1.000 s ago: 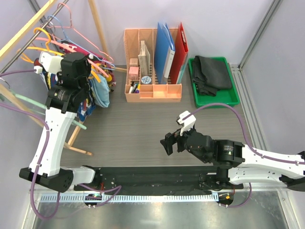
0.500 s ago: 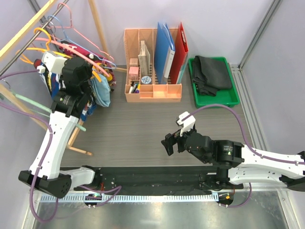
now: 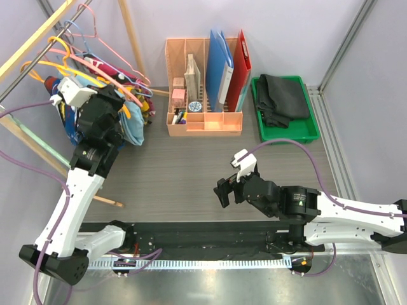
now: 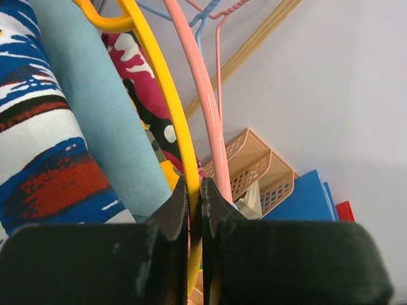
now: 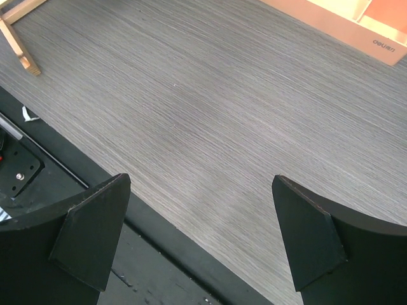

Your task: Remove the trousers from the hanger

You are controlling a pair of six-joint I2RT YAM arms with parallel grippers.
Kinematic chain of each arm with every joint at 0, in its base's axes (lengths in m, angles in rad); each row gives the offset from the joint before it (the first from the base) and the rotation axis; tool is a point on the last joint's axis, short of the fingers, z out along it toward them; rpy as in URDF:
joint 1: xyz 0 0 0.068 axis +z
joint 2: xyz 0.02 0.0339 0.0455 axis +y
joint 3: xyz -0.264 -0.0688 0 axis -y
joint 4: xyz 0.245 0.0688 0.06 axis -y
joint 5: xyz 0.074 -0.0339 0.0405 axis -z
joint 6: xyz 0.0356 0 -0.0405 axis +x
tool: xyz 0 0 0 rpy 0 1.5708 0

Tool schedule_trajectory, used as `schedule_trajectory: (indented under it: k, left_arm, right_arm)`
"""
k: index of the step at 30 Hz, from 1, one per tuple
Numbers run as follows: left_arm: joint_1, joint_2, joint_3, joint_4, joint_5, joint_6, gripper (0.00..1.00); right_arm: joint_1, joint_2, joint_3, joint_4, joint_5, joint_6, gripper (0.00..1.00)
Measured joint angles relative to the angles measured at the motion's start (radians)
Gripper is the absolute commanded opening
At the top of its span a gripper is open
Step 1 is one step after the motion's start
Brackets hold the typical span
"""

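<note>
My left gripper (image 4: pixel 194 184) is shut on a yellow hanger (image 4: pixel 166 108) on the rack at the far left; it also shows in the top view (image 3: pixel 119 105). A pink hanger (image 4: pixel 202 101) runs just right of the jaws. Hanging beside them are light blue trousers (image 4: pixel 95 108), navy-white-red print trousers (image 4: pixel 38 159) and pink camouflage trousers (image 4: pixel 137 76). The light blue ones show in the top view (image 3: pixel 135 126). Black trousers (image 3: pixel 283 95) lie in the green tray (image 3: pixel 313 130). My right gripper (image 5: pixel 203 190) is open and empty over the open table.
A peach desk organiser (image 3: pixel 203 121) with a blue folder (image 3: pixel 219 60) and a red folder (image 3: pixel 241 60) stands at the back centre. The wooden rack's foot (image 3: pixel 108 200) rests on the table at the left. Several empty wire hangers (image 3: pixel 89 38) hang on the rail.
My left arm has turned its wrist in place at the rack, and the hanging garments have shifted with it. The right gripper has barely moved.
</note>
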Motion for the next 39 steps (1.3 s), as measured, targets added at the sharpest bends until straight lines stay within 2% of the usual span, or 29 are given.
schedule_trajectory:
  k: [6,13,27,39]
  left_arm:
    - [-0.038,-0.050,-0.084,0.164,-0.011,0.135,0.00]
    - [-0.049,-0.036,-0.098,0.261,-0.013,0.250,0.00]
    - [-0.066,-0.084,-0.122,0.284,0.003,0.283,0.00]
    - [-0.077,-0.126,-0.154,0.280,0.096,0.333,0.00]
  right_arm:
    - [0.000,0.024,0.008,0.000,-0.007,0.000,0.99]
    - [0.000,0.028,0.027,0.000,-0.015,0.006,0.99]
    - [0.000,0.068,0.036,-0.001,-0.031,0.019,0.99]
    - [0.000,0.068,0.040,0.000,-0.042,0.023,0.99]
